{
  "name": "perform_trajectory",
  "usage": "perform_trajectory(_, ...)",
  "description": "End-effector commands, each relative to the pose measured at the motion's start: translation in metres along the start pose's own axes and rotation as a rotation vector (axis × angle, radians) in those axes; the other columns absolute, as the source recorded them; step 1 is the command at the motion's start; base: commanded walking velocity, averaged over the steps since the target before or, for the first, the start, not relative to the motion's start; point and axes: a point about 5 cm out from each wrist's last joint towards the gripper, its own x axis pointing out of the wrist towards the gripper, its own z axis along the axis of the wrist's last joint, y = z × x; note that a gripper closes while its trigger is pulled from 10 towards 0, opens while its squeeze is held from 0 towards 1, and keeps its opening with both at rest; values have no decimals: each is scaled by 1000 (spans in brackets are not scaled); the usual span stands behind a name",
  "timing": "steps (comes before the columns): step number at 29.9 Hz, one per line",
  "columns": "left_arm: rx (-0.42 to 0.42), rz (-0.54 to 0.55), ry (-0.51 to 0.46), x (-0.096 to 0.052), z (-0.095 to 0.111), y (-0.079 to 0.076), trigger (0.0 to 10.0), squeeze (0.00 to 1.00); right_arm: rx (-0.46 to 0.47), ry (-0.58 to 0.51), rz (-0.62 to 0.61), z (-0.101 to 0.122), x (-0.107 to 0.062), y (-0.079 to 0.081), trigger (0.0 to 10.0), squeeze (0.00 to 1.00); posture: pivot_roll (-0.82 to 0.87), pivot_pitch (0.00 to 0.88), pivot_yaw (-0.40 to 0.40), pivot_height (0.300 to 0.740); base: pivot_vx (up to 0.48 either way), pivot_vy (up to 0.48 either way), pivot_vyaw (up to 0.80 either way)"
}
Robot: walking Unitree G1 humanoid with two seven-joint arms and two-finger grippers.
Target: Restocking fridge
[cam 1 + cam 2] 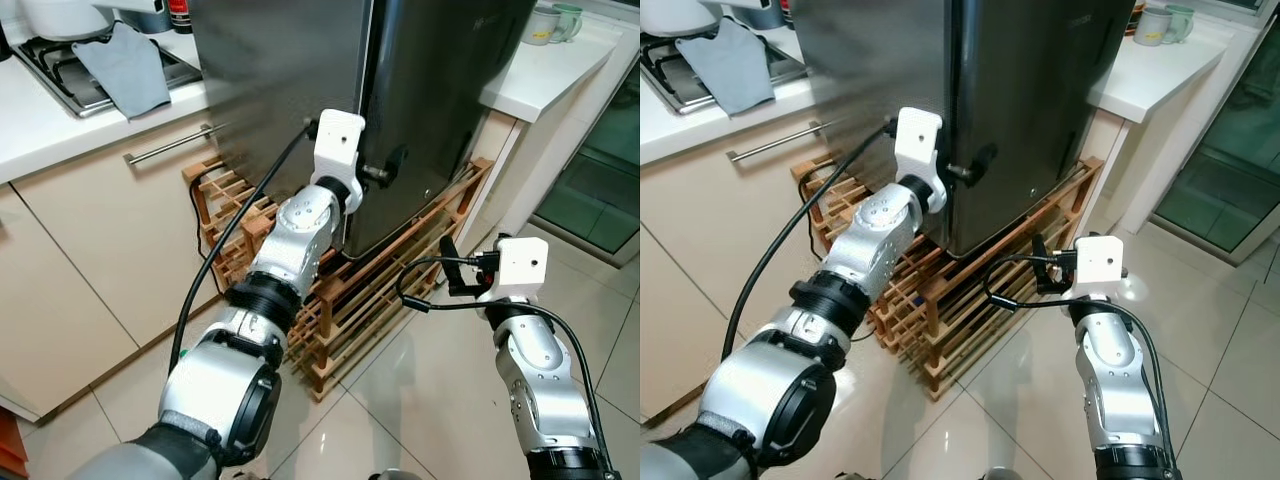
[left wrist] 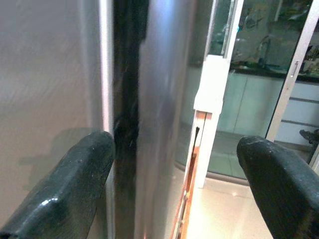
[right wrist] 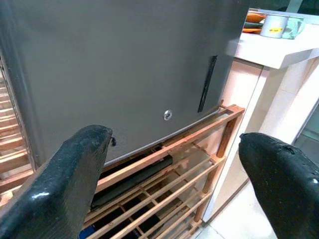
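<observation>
A dark grey fridge (image 1: 440, 90) stands shut on a low wooden rack (image 1: 400, 280). My left gripper (image 1: 388, 168) is up at the fridge's front corner, about half way up the part in view. Seen from the left wrist, its fingers (image 2: 75, 189) are open, with the dark seam (image 2: 127, 99) between side wall and door in front of the gap. My right gripper (image 1: 450, 265) hovers low to the right, apart from the fridge, open and holding nothing. It faces the door front (image 3: 124, 64), which has a small keyhole (image 3: 168, 115) and a slim vertical handle slot (image 3: 207, 83).
A cream cabinet (image 1: 110, 240) with a bar handle (image 1: 170, 145) stands to the left, under a counter with a hob and a grey cloth (image 1: 125, 65). A white counter (image 1: 550, 70) with mugs (image 1: 550, 22) is at the right. Beyond it are a glass door (image 1: 600, 170) and glossy floor tiles (image 1: 420, 400).
</observation>
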Motion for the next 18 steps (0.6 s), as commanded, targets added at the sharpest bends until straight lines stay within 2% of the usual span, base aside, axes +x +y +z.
perform_trajectory(1, -12, -9, 8, 3, 0, -5, 10000, 0, 4, -5, 5, 2, -1, 0, 10000, 0, -256, 0, 12, 740, 0, 0, 0)
perform_trajectory(4, -30, -20, 26, 7, -3, -11, 10000, 0, 5, 3, 9, 0, -1, 1, 10000, 0, -253, 0, 9, 740, 0, 0, 0)
perform_trajectory(8, -66, -78, 72, 13, -9, -32, 10000, 0, 5, 9, 27, -1, -2, 4, 10000, 0, -265, 0, 12, 740, 0, 0, 0)
perform_trajectory(10, -68, -89, 81, 13, -10, -35, 10000, 0, 5, 9, 30, -1, -2, 4, 10000, 0, -265, 0, 12, 740, 0, 0, 0)
perform_trajectory(12, -123, -154, 98, 15, -12, -49, 10000, 0, 7, 28, 62, -2, -4, 6, 10000, 0, -262, 0, 10, 740, 0, 0, 0)
perform_trajectory(13, -206, -258, 74, 17, -8, -67, 10000, 0, 7, 46, 92, -5, -6, 8, 10000, 0, -259, 0, 11, 740, 0, 0, 0)
perform_trajectory(14, -289, -426, 34, 17, -1, -96, 10000, 0, 5, 68, 139, -9, -10, 13, 10000, 0, -268, 0, 14, 740, 0, 0, 0)
perform_trajectory(15, -289, -426, 34, 17, -1, -96, 10000, 0, 5, 68, 139, -9, -10, 13, 10000, 0, -268, 0, 14, 740, 0, 0, 0)
perform_trajectory(16, -314, -615, -22, 14, 10, -129, 10000, 0, -9, 81, 178, -12, -13, 19, 10000, 0, -271, 0, 17, 740, 0, 0, 0)
perform_trajectory(18, -341, -744, -69, 9, 18, -151, 10000, 0, -15, 87, 192, -14, -15, 22, 10000, 0, -271, 0, 18, 740, 0, 0, 0)
